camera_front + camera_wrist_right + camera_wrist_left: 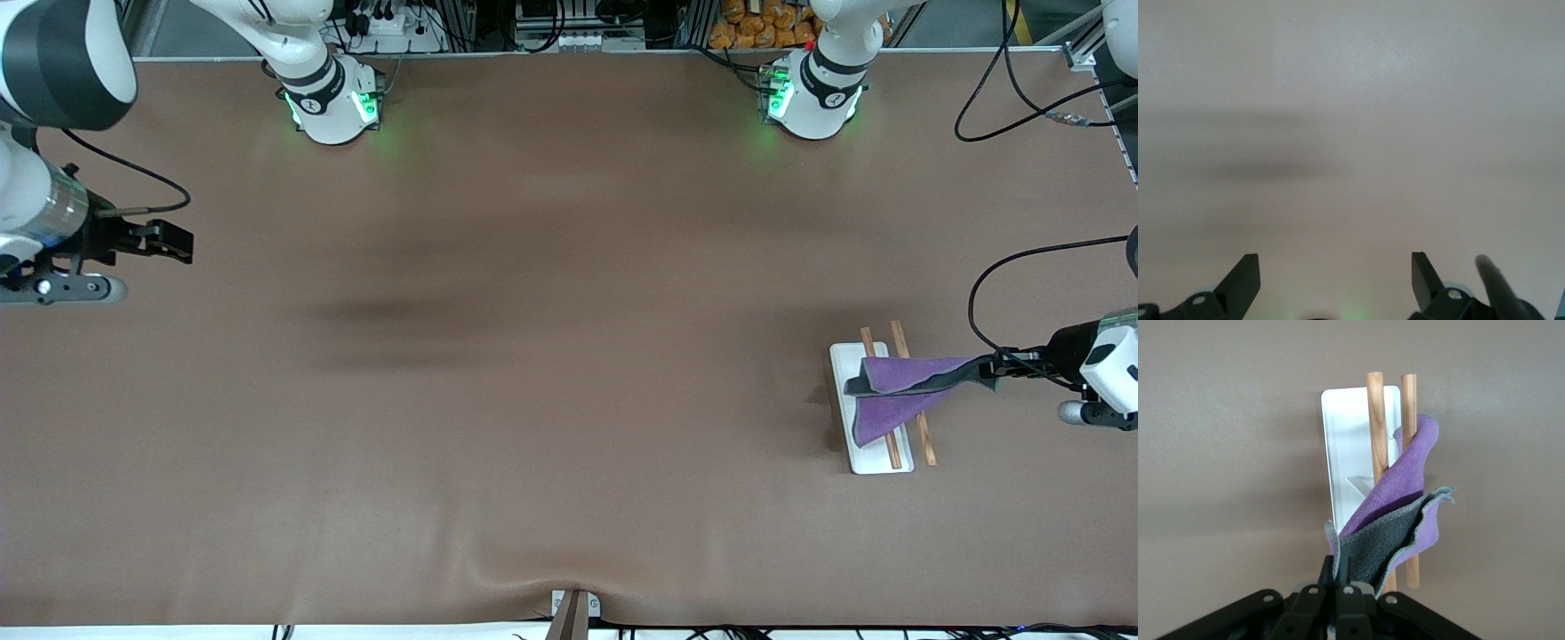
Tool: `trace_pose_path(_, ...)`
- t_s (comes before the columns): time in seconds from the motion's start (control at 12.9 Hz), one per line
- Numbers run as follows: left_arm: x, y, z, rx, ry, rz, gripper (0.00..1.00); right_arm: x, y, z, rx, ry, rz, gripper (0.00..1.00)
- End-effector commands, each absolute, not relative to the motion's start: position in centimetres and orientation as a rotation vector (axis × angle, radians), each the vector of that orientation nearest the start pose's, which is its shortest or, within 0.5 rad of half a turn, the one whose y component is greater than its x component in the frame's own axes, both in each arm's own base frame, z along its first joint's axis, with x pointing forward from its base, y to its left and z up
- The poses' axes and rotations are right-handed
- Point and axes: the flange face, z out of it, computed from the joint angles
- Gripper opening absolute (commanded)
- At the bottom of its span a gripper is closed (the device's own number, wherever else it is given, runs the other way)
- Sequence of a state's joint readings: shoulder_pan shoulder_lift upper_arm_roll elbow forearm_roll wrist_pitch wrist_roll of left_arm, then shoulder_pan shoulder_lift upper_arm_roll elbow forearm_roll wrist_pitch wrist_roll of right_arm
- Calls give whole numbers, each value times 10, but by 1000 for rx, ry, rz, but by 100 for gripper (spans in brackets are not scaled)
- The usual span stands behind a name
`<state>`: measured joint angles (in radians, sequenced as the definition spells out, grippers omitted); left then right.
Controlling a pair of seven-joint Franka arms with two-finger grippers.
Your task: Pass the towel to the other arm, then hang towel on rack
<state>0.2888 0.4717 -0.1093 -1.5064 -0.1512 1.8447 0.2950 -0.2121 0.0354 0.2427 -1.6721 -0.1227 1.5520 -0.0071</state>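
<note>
The towel (898,396), purple with a dark grey underside, is draped across the two wooden rods of the rack (876,458) at the left arm's end of the table. One corner stretches off the rack toward my left gripper (985,369), which is shut on that corner beside the rack. The left wrist view shows the towel (1398,513) over the rods, the white base (1345,447) under them and my left gripper (1343,570) pinching the grey edge. My right gripper (182,244) is open and empty, held over the table at the right arm's end; it also shows in the right wrist view (1335,273).
The brown table mat (533,356) is bare between the two arms. A small metal bracket (573,609) sits at the table edge nearest the front camera. Black cables (1005,267) loop near the left arm's end.
</note>
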Motion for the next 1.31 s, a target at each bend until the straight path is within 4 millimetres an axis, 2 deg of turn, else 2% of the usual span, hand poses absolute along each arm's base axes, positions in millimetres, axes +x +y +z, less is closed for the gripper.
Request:
trace_pose_path(0.0, 666, 128, 379, -3351, 103, 146, 0, 551, -17, 566, -3217, 4, 206, 100)
trace_pose_path(0.15, 666, 130, 378, -3351, 97, 140, 5, 551, -33, 562, -3155, 64, 211, 100)
trace_pose_path(0.23, 666, 132, 378, -3352, 91, 139, 18, 551, -37, 561, -3139, 42, 214, 100)
trace_pose_path(0.31, 666, 137, 378, -3353, 80, 136, 49, 551, -41, 562, -3126, -3, 196, 100)
trace_pose_path(0.39, 666, 142, 372, -3358, 64, 143, 87, 553, -43, 565, -3117, -9, 165, 100)
trace_pose_path(0.46, 665, 146, 371, -3361, 55, 140, 100, 555, -44, 567, -3113, -5, 133, 100)
trace_pose_path(0.85, 661, 165, 385, -3358, 11, 101, 100, 555, -60, 579, -3111, 47, 99, 100)
trace_pose_path(0.93, 660, 167, 393, -3354, 5, 80, 100, 554, -62, 583, -3111, 55, 94, 100)
trace_pose_path(1.08, 661, 165, 423, -3340, 6, 4, 100, 552, -65, 585, -3109, 59, 110, 100)
trace_pose_path(1.24, 658, 149, 466, -3323, -5, -83, 100, 549, -65, 589, -3106, 60, 143, 100)
